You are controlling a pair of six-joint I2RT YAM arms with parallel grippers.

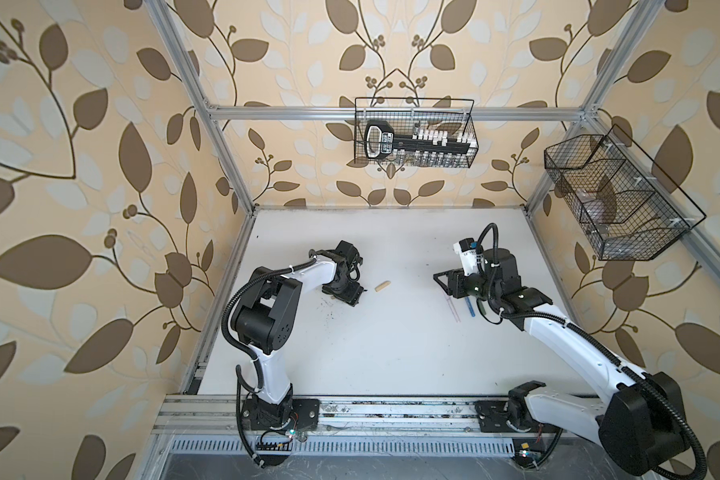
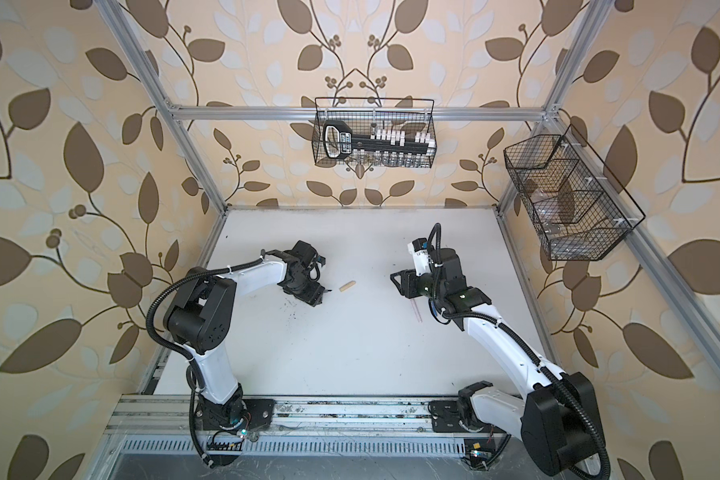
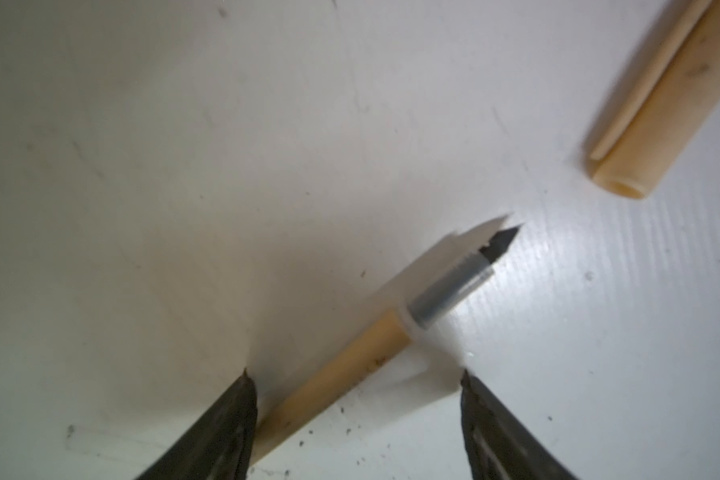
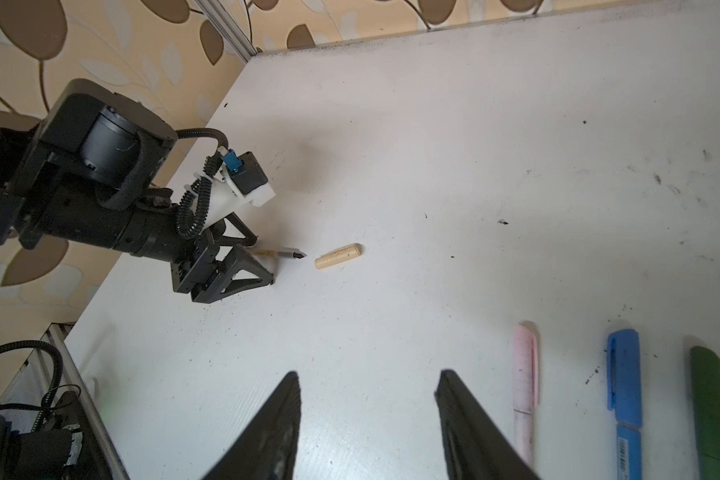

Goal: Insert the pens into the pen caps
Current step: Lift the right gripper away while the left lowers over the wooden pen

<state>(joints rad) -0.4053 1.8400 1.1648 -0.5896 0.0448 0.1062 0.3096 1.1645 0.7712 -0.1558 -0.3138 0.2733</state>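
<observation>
matt plastic cap [image 3: 666, 108], scuffed tabletop [image 3: 184, 166]

L arm [image 1: 308, 272] folded, L fingers [image 3: 225, 424] parted & angled low; R arm [image 1: 566, 332] stretched fwd, R fingers [image 4: 275, 424] parted.

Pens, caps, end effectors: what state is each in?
Tan pen: uncapped, lying flat.
Tan cap: off, lying apart from pen tip.
Pink pen: capped, lying flat.
Blue pen: capped, lying flat.
Green pen: capped, lying flat.
Left end effector: open, astride tan pen.
Right end effector: open, empty.

The left arm [image 1: 308, 272] and right arm [image 1: 566, 332] wear white shells, black joints, ribbed black cables [image 4: 196, 132].
</observation>
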